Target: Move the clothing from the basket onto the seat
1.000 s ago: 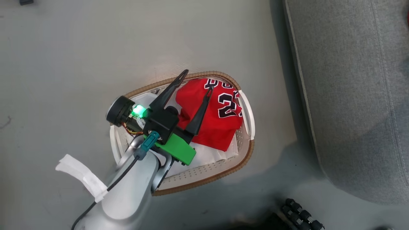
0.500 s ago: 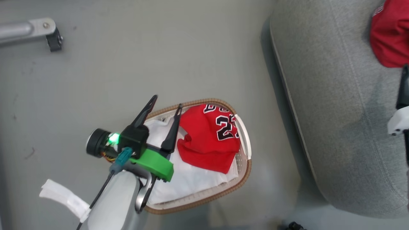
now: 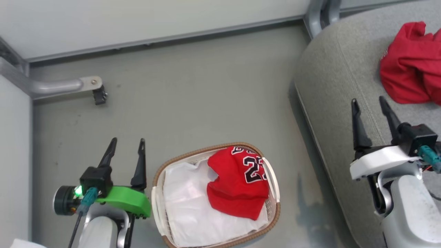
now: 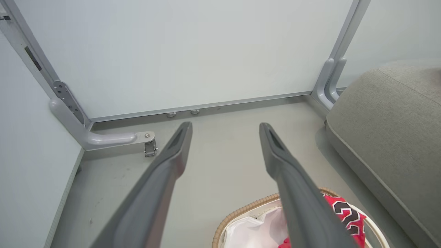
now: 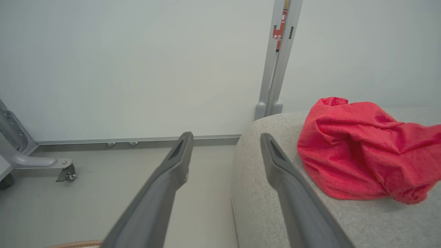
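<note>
**Left gripper [image 3: 127, 140] clear of the basket [image 3: 193, 153], one red garment left inside**

A second ago the left gripper's fingers lay across the red number-23 jersey [image 3: 237, 189] in the basket. It has since drawn back and now hangs over the grey floor [image 3: 206, 96], just beside the basket's left rim and touching neither rim nor cloth. Its two dark fingers are spread wide with nothing between them. The left wrist view shows the same gap, with bare floor between the fingers and the basket rim low on the right.

The right gripper [image 3: 368, 100] is over the seat [image 3: 330, 89], near its left edge. Its fingers are also parted and hold nothing. Whether they touch the grey fabric cannot be told.

The number-23 jersey lies bunched at the right end of the basket on the white cloth liner [image 3: 193, 206], reaching up to the right rim. The other red garment [image 3: 410, 65] lies crumpled on the seat, well in from the left edge and beyond the right gripper's fingertips, apart from them. In the right wrist view it sits to the right of the right-hand finger.
</note>
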Robot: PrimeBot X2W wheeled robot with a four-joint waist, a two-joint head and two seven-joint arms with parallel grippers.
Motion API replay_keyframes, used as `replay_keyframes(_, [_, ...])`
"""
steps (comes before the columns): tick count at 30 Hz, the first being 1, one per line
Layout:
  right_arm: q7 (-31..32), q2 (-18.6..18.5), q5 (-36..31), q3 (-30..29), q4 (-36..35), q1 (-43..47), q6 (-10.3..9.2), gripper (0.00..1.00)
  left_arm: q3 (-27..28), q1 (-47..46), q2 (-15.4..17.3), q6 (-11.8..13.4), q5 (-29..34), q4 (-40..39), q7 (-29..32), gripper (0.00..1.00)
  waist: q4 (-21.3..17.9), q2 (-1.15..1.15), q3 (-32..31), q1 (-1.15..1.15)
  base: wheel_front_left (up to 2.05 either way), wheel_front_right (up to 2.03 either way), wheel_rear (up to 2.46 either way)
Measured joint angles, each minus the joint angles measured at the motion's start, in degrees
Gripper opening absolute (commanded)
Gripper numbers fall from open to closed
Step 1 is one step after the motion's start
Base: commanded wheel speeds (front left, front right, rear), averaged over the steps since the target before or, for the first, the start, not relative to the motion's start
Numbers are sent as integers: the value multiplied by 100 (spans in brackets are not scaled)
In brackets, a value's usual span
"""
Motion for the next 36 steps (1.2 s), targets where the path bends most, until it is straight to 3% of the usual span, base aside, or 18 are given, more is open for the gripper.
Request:
replay_keyframes(6, [0, 153, 85, 321, 30, 332, 0, 100, 463, 298, -58, 30, 79, 67, 1, 100, 307, 0, -394, 0, 0, 0, 0])
replay_keyframes(17, [0, 279, 205, 535, 258, 1119, 0, 100, 758, 1017, -113, 78, 132, 30, 1, 100, 603, 0, -1081, 0, 0, 0, 0])
replay_keyframes(29, [0, 300, 210, 587, 275, 1153, 0, 100, 280, 1179, -123, 98, -220, 120, 1, 100, 590, 0, -1098, 0, 0, 0, 0])
replay_keyframes(36, [0, 300, 155, 556, 114, 695, 0, 100, -482, 548, -140, -44, -229, 591, 1, 100, 447, 0, -654, 0, 0, 0, 0])
